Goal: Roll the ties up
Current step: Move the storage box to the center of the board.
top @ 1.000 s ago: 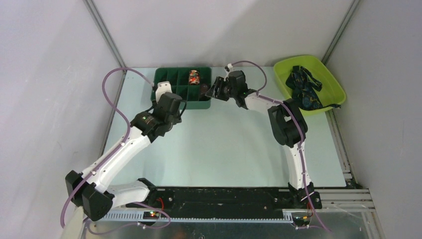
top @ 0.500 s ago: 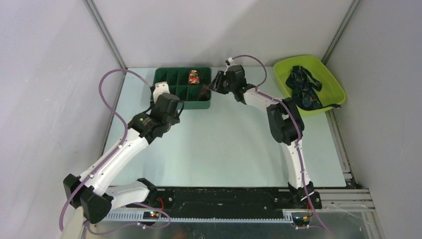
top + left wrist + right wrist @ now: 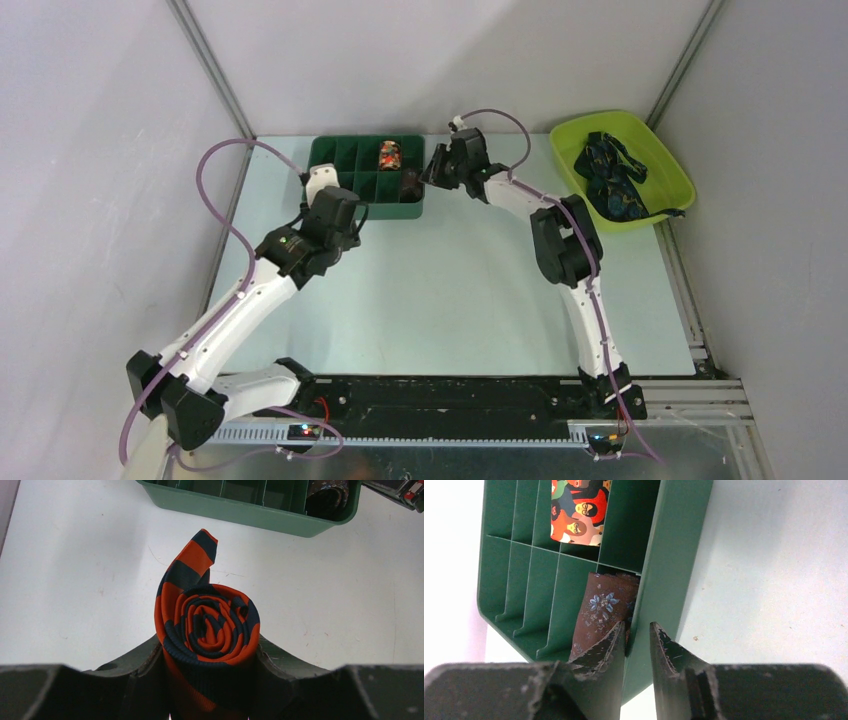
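Held the rolled orange striped tie (image 3: pixel 207 625) clenched in the left claw (image 3: pixel 209 649) over the surface (image 3: pixel 75 580), green tray (image 3: pixel 260 517) ahead at 12 o'clock. Straddled the tray wall with the right claw (image 3: pixel 638 640), brown floral roll (image 3: pixel 599 610) at 10 o'clock of it; pinching or not, could not tell. Risked dragging the tray, or the striped roll's loose tail unwinding on release.
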Robot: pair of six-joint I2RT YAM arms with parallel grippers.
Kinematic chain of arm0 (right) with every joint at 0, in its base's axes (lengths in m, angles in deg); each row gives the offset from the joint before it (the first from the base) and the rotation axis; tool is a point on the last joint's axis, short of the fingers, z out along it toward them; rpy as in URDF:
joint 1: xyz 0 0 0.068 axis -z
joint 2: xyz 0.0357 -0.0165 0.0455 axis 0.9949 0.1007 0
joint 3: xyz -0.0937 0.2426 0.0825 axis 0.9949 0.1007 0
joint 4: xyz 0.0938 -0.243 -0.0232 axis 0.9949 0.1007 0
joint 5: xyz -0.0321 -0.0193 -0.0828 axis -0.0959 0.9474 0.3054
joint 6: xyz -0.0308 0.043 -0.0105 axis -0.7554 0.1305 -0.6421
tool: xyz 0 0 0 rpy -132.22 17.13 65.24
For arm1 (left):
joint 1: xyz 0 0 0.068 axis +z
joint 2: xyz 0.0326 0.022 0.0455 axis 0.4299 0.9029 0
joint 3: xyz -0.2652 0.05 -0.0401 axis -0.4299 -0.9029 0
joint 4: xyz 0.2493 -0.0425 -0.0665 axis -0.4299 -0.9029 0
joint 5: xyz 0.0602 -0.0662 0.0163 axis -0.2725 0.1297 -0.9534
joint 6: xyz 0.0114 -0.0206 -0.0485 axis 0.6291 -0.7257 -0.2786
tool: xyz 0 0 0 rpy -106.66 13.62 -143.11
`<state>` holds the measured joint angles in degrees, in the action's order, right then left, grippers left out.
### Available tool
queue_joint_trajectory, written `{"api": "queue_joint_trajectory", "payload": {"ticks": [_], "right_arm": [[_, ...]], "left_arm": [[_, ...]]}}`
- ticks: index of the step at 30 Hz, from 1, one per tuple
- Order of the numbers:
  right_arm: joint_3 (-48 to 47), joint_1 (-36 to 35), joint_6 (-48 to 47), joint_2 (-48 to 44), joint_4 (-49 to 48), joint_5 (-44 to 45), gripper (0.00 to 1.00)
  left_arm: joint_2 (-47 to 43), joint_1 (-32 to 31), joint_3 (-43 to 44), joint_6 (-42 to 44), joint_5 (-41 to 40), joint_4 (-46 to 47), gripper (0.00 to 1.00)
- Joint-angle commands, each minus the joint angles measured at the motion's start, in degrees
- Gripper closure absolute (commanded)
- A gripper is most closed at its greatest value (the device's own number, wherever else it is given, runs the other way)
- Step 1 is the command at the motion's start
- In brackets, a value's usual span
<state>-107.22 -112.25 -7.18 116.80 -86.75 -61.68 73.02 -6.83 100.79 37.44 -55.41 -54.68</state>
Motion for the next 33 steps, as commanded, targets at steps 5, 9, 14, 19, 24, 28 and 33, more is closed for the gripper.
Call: {"api": "queue_joint_trajectory", "payload": {"ticks": [5,9,14,19,24,28,33], "right_arm": [[-6.59,-2.45,-7.17,0.95,9.43,8.61,0.78],[-10.16,-4.37,-10.61,1.63,15.71,14.71,0.82],[-12.67,-5.78,-13.5,1.41,20.47,21.09,1.0],[-8.22,-6.1,-13.52,-2.75,21.13,23.72,1.0],[-0.72,-6.22,-12.6,-8.28,21.78,23.35,1.0],[9.12,-6.76,-11.03,-15.93,21.49,23.65,1.0],[25.67,-6.61,-6.8,-25.75,18.68,23.92,1.0]], "left_arm": [[-1.92,0.41,-0.08,0.21,-0.33,1.34,1.0],[-2.07,0.6,0.08,0.35,-0.31,1.39,1.0],[-1.95,1.02,0.06,1.01,0.46,1.71,1.0],[-1.99,1.87,0.93,1.73,1.59,2.67,1.0],[-0.94,1.97,2.34,2.83,3.95,3.96,1.0],[-0.4,1.93,2.05,2.83,6.6,6.48,1.0],[1.7,1.98,1.48,2.32,11.86,10.79,1.0]]}}
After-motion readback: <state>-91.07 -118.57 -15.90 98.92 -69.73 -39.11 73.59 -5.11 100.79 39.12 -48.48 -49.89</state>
